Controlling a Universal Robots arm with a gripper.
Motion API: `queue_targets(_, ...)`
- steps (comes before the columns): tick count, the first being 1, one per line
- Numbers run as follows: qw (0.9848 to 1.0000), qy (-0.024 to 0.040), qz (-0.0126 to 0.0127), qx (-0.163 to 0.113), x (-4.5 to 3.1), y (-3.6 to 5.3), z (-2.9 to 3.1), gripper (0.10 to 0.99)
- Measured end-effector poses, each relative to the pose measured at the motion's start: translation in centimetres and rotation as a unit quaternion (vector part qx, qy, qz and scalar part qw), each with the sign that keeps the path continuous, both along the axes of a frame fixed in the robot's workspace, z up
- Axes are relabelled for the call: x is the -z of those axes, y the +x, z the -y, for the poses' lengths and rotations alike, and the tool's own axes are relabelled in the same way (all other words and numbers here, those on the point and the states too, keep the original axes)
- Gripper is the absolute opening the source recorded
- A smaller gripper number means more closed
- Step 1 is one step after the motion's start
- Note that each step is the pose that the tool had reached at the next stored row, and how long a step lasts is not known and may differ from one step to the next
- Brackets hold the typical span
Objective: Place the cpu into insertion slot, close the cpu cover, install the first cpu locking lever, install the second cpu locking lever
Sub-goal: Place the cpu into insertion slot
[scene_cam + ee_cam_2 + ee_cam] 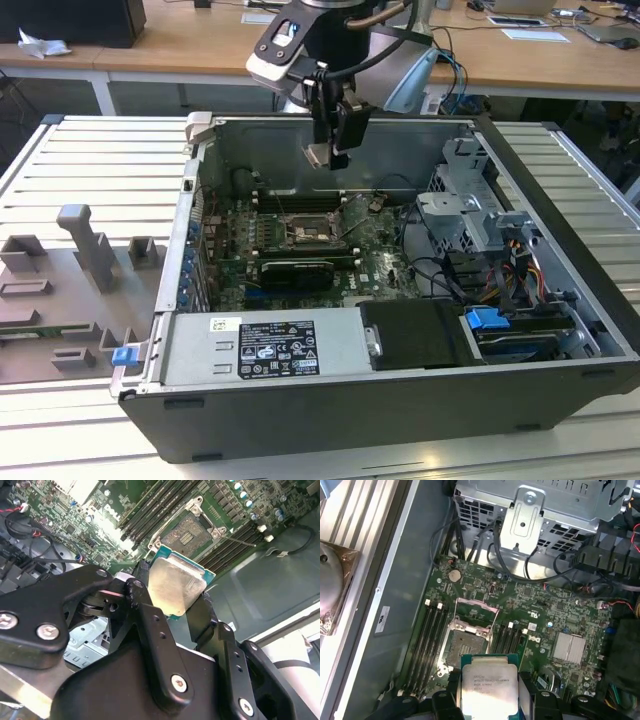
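Observation:
My gripper [327, 153] hangs inside the open computer case, above the green motherboard [380, 245], shut on the cpu [318, 155]. In both wrist views the cpu [175, 585] [489, 685] is a silver-faced square chip clamped by its edges between the black fingers [145, 605]. The insertion slot [465, 641] [192, 530] [305, 233] lies bare below it, dark with a metal rim. The cpu cover [477, 611] stands raised at the slot's far side. A thin wire lever [239, 540] sticks out beside the slot.
Long memory slots [432, 635] flank the socket. A black card [295, 270] and a grey power supply [270, 345] sit nearer the case front. A metal drive cage [470, 210] with cables stands at the exterior view's right. Grey fixtures [85, 250] lie outside at its left.

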State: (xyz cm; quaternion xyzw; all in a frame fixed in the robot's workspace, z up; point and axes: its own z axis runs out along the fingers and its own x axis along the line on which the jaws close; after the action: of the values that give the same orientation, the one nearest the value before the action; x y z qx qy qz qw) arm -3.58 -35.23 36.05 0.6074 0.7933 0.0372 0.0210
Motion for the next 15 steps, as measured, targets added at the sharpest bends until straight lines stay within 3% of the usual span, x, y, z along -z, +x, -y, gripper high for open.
queue_targets(7,0.9996,-0.0002,0.0000,0.030,0.22,0.00,0.00,0.541)
queue_targets(15,0.9977,-0.0002,0.0000,0.068,0.47,0.00,0.00,0.541)
